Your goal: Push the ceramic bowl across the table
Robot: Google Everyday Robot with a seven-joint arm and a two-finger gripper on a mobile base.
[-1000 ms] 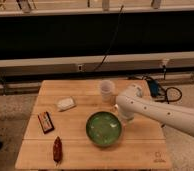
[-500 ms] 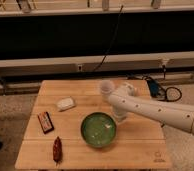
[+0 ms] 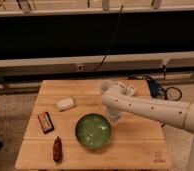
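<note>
Gripper (image 3: pixel 113 114), finger state not discernible, touching right rim of ceramic bowl (image 3: pixel 93 131) lying near-centre on table (image 3: pixel 140 147); best pushed low, level and slow leftward, steering clear of dark packet (image 3: pixel 45 122) and red item (image 3: pixel 56 149).

The ceramic bowl (image 3: pixel 93 131) sits further left on the bench (image 3: pixel 135 150) than before, the end effector (image 3: pixel 113 114) following at its right rim.
</note>
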